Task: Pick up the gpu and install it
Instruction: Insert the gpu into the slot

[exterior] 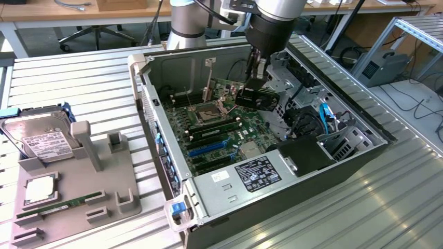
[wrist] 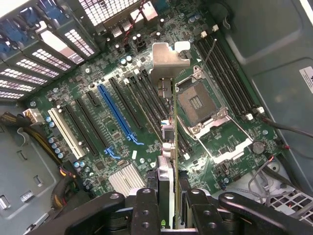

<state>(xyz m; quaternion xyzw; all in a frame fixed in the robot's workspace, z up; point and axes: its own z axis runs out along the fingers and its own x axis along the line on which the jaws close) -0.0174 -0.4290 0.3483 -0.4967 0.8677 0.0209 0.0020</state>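
Your pincer (wrist: 171, 208) is clenched on the gpu (wrist: 167, 147), which juts edge-on straight out ahead of it above the motherboard (wrist: 98, 112), bracket (wrist: 168, 61) farthest from you, with the slots (wrist: 117, 112) below it and apparently not yet met.

robotics lab: slatted metal bench (exterior: 76, 83)

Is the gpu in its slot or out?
Out: the gpu is held edge-on in the end effector, clear above the motherboard slots.
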